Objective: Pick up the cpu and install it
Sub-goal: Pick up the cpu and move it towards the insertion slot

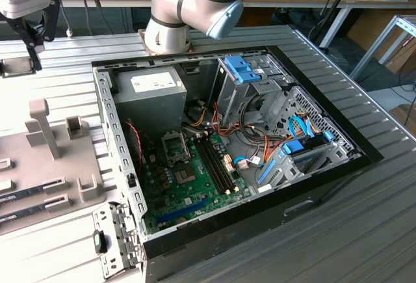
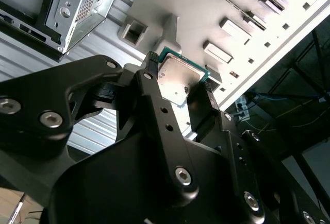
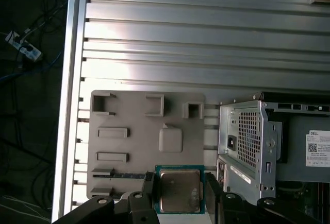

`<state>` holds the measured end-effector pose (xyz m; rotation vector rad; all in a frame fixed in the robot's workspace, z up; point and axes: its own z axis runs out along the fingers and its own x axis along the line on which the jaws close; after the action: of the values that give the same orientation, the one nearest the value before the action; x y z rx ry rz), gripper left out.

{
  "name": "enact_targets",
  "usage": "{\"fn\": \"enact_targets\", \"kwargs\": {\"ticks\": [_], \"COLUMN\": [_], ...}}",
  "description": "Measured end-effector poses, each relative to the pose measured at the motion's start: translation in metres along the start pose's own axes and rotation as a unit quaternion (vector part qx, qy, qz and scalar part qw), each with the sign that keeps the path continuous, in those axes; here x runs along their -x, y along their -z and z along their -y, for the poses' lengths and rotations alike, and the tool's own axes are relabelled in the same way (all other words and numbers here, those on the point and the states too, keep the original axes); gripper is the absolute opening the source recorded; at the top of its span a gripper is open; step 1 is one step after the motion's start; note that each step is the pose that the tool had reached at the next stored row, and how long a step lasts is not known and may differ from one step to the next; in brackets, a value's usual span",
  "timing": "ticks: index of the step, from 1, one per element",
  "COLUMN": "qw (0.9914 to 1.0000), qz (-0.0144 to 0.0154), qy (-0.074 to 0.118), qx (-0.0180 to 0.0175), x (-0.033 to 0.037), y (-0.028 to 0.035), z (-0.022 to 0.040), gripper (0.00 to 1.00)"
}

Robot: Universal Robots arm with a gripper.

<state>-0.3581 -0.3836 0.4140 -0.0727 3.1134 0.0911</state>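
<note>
The gripper (image 2: 178, 80) is holding the cpu (image 2: 181, 73) by two opposite edges. Its black fingers (image 2: 152, 94) are closing narrowly on the green rim, and the shiny silver top is facing back toward the wrist. In the first wrist view the gripper (image 3: 179, 187) is carrying the cpu (image 3: 179, 194) flat between the fingertips.

Below the fingertips a grey tray (image 3: 129, 112) is lying on the slatted table (image 3: 206, 44). The cpu is hanging clear of the tray, over the tray edge nearest the gripper. A tall upright post on the tray is showing just beyond the chip. Farther beyond it, small raised blocks are standing along the tray's far edge. A dark strip (image 3: 119, 174) is lying in one of the tray's slots, off to one side of the fingers.

On the other side of the gripper, the perforated rear corner of the case (image 3: 247, 141) is standing near the tray.

In the exterior view the arm (image 1: 195, 0) is bending over the back of the open case (image 1: 117, 141), and the gripper (image 1: 29, 43) is hanging outside it. Inside the case the green board (image 1: 195, 188) and its socket (image 1: 175, 145) are lying well apart from the gripper, next to the grey power supply (image 1: 148, 91).
</note>
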Motion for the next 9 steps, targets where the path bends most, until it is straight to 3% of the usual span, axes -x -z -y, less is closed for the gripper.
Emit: {"fn": "enact_targets", "kwargs": {"ticks": [9], "qw": [1.0], "qz": [0.0], "qy": [0.0], "qx": [0.0], "x": [0.0163], "y": [-0.0007], "z": [0.0008], "gripper": [0.47]}}
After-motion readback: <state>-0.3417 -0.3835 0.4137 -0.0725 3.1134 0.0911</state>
